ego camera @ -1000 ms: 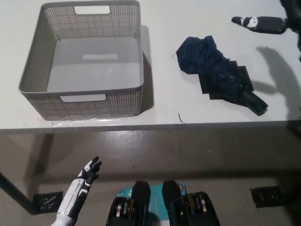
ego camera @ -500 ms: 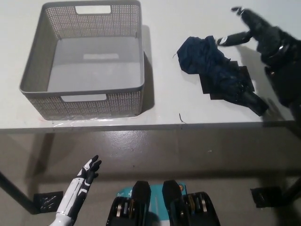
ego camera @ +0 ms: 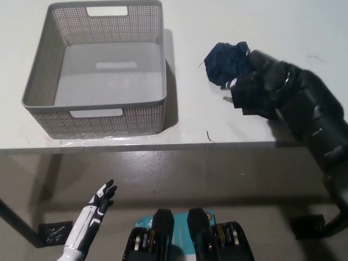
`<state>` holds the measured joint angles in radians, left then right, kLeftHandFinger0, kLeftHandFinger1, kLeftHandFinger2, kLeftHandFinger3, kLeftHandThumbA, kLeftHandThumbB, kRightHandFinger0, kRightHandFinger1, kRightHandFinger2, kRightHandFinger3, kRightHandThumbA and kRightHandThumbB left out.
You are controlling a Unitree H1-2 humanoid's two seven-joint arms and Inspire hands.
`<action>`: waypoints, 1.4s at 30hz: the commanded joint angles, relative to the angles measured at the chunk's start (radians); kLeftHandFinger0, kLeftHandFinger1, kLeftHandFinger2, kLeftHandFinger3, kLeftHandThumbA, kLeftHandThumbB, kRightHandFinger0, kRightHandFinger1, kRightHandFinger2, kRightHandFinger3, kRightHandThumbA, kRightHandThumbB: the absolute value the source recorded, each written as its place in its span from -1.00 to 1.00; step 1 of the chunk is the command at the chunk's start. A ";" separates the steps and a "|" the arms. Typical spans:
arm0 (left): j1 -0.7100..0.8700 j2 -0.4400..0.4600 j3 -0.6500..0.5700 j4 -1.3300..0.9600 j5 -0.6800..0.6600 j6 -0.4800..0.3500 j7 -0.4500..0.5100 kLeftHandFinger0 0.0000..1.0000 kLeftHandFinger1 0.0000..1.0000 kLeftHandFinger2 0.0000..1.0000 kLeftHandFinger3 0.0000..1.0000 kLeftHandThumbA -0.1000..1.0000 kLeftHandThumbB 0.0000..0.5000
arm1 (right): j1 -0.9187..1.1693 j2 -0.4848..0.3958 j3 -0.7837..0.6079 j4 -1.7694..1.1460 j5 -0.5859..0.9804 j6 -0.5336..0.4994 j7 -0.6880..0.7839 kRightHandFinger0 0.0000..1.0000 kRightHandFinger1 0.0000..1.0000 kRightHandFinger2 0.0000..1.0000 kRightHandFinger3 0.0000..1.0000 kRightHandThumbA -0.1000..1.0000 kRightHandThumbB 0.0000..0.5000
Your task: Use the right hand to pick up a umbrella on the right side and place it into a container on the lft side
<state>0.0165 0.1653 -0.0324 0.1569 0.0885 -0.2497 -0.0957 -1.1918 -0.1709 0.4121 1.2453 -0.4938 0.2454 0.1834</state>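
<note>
Right hand (ego camera: 260,81): lies on the umbrella (ego camera: 228,61), fingers wrapped over its middle; you cannot yet confirm a firm hold.
Umbrella: on the table (ego camera: 217,22), right of the basket (ego camera: 93,114).
Left hand (ego camera: 101,199): spread, idle below the table.
Advice: clamp the bundled shaft, not loose cloth, before lifting.

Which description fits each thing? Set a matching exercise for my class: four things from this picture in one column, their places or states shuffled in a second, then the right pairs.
Things
1. basket
2. umbrella
3. right hand
4. left hand

Descriptions
A. open, below the table edge
B. dark blue, partly covered
C. grey, nothing inside
D. black, lying on the umbrella

Pairs: 1-C, 2-B, 3-D, 4-A
</note>
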 commanded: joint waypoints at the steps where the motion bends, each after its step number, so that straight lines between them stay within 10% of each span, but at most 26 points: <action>1: 0.009 0.024 0.004 -0.031 -0.019 -0.044 -0.016 1.00 1.00 1.00 1.00 1.00 0.07 | -0.010 0.019 0.065 0.080 -0.053 0.020 0.033 1.00 1.00 1.00 1.00 1.00 1.00; 10: -0.011 0.030 0.002 -0.025 -0.030 -0.061 -0.022 1.00 1.00 1.00 1.00 1.00 0.18 | 0.052 0.033 0.328 0.206 -0.209 0.081 0.132 1.00 1.00 1.00 1.00 0.73 0.86; 12: -0.011 0.034 0.003 -0.027 -0.041 -0.063 -0.030 1.00 1.00 1.00 1.00 1.00 0.21 | 0.076 0.032 0.297 0.197 -0.167 0.133 -0.045 0.29 0.62 1.00 1.00 -0.15 0.79; 13: -0.011 0.036 0.003 -0.029 -0.043 -0.063 -0.033 1.00 1.00 1.00 1.00 1.00 0.21 | 0.082 0.027 0.299 0.195 -0.168 0.127 -0.082 0.11 0.40 0.83 1.00 -0.42 0.32; 14: -0.012 0.036 0.004 -0.031 -0.046 -0.062 -0.035 1.00 1.00 1.00 1.00 1.00 0.20 | 0.090 0.022 0.308 0.192 -0.176 0.116 -0.130 -0.41 -0.13 0.31 1.00 -0.83 0.10; 16: -0.016 0.039 0.005 -0.032 -0.052 -0.061 -0.036 1.00 1.00 1.00 1.00 1.00 0.19 | 0.110 0.007 0.304 0.182 -0.174 0.078 -0.272 -0.91 -0.62 -0.20 0.97 -1.00 0.01; 18: -0.021 0.039 0.007 -0.023 -0.056 -0.071 -0.035 1.00 1.00 1.00 1.00 1.00 0.16 | 0.128 -0.013 0.254 0.168 -0.132 0.004 -0.411 -0.75 -0.50 -0.14 0.50 -1.00 0.08; 20: -0.022 0.040 0.007 -0.019 -0.058 -0.071 -0.036 1.00 1.00 1.00 1.00 1.00 0.14 | 0.120 -0.029 0.183 0.150 -0.072 -0.075 -0.471 -0.35 -0.12 0.22 0.53 -1.00 -0.07; 23: -0.017 0.039 0.006 -0.018 -0.050 -0.070 -0.032 1.00 1.00 1.00 1.00 1.00 0.16 | 0.091 -0.032 0.142 0.130 -0.056 -0.123 -0.511 -0.23 -0.01 0.23 0.31 -1.00 0.01; 25: -0.017 0.036 0.006 -0.017 -0.055 -0.067 -0.033 1.00 1.00 1.00 1.00 1.00 0.14 | 0.057 -0.031 0.124 0.110 -0.063 -0.166 -0.567 -0.34 -0.11 0.09 0.11 -1.00 -0.02; 27: -0.015 0.036 0.008 -0.016 -0.057 -0.067 -0.032 1.00 1.00 1.00 1.00 1.00 0.11 | 0.010 -0.020 0.098 0.089 -0.055 -0.197 -0.590 -0.99 -0.88 -0.59 -0.31 -1.00 -0.07; 28: -0.015 0.036 0.008 -0.015 -0.057 -0.068 -0.031 1.00 1.00 1.00 1.00 1.00 0.12 | -0.015 -0.015 0.084 0.075 -0.049 -0.223 -0.603 -1.00 -0.98 -0.64 -0.40 -1.00 -0.11; 33: -0.011 0.032 0.005 -0.010 -0.048 -0.073 -0.026 1.00 1.00 1.00 1.00 1.00 0.05 | -0.119 0.013 0.045 -0.032 -0.068 -0.264 -0.607 -1.00 -0.92 0.02 -0.32 -1.00 -0.19; 38: -0.005 0.033 0.002 -0.018 -0.046 -0.067 -0.028 1.00 1.00 1.00 1.00 1.00 0.02 | -0.178 0.055 0.026 -0.213 -0.093 -0.250 -0.585 -1.00 -0.56 0.67 0.53 -1.00 -0.13; 40: -0.008 0.033 0.000 -0.013 -0.039 -0.073 -0.026 1.00 1.00 1.00 1.00 1.00 -0.01 | -0.204 0.078 0.026 -0.305 -0.098 -0.198 -0.520 -0.93 -0.60 0.25 0.55 -1.00 0.15; 41: -0.009 0.033 -0.001 -0.012 -0.038 -0.073 -0.026 1.00 1.00 1.00 1.00 1.00 -0.04 | -0.209 0.084 0.028 -0.321 -0.103 -0.188 -0.514 -0.96 -0.71 -0.06 0.16 -1.00 0.42; 42: -0.011 0.034 -0.002 -0.015 -0.035 -0.070 -0.026 1.00 1.00 1.00 1.00 1.00 -0.06 | -0.234 0.111 0.036 -0.341 -0.117 -0.178 -0.527 -1.00 -0.99 -0.38 -0.27 -1.00 0.18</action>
<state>0.0193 0.1861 -0.0339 0.1600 0.0606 -0.2715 -0.1116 -1.2165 -0.1245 0.4644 1.0810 -0.5772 0.0858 -0.2955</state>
